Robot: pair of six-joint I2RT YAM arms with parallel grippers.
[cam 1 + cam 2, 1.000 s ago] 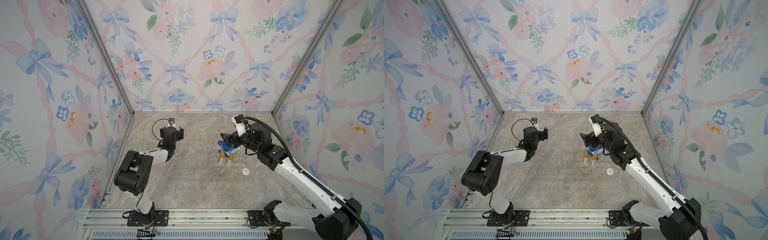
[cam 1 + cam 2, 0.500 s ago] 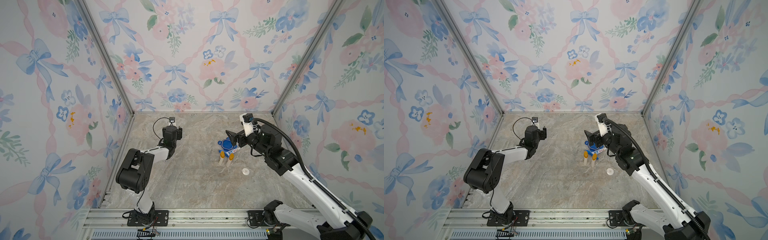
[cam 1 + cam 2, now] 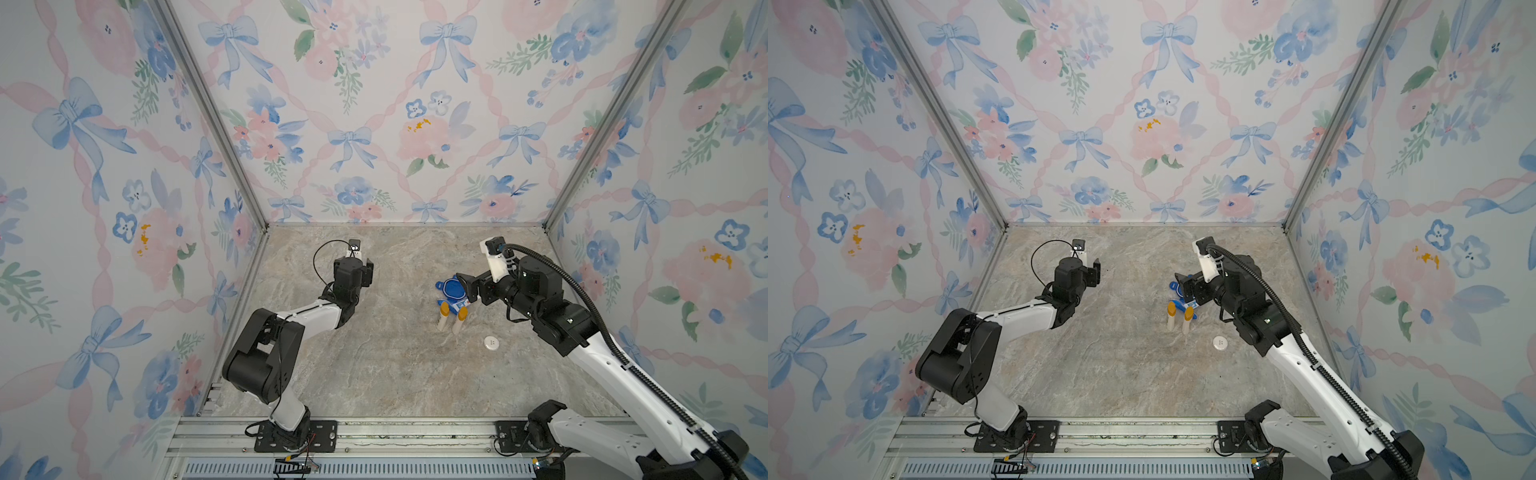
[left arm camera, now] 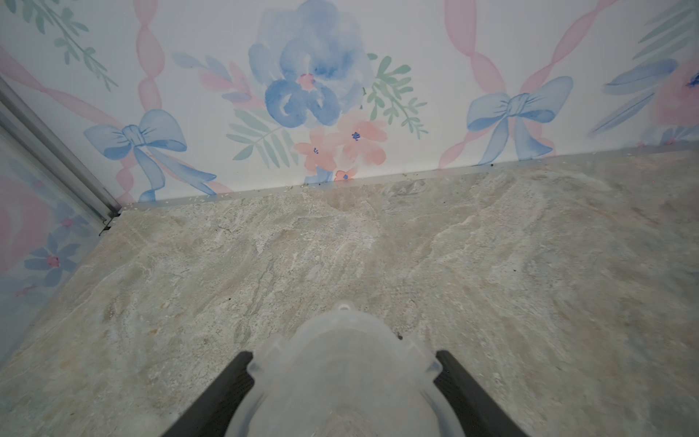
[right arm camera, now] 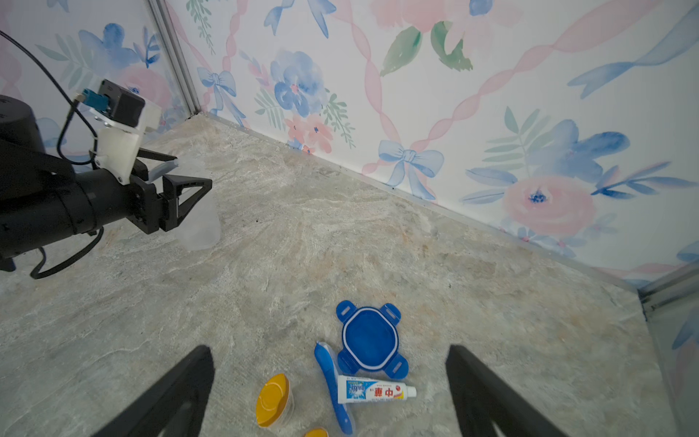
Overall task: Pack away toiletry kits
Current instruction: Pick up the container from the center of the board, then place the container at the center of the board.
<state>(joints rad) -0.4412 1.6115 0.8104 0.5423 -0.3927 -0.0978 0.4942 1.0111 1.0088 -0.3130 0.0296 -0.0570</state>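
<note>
Left gripper (image 4: 342, 393) is clamped round the translucent cup (image 4: 340, 378), best held upright and steady, while right gripper (image 5: 329, 393) hangs wide open over the toothpaste tube (image 5: 374, 391), orange-capped tubes (image 3: 451, 318) near it, white disc (image 3: 491, 343) apart, blue lid (image 5: 370, 338) crowding it.

You see walls (image 3: 374, 104) patterned in pale watercolour: blue bows, pink ribbons, pink and blue flowers, green leaves. The floor (image 3: 374, 365) is veined grey-beige marble. At centre right, the lid (image 5: 370, 338) is bright blue with a white ring, the tubes (image 3: 441, 318) white with orange caps (image 5: 273, 399), the toothpaste (image 5: 374, 391) white with blue-red print, the disc (image 3: 491, 343) white. At lower centre of the left wrist view, the cup (image 4: 346, 378) is cloudy and translucent.
</note>
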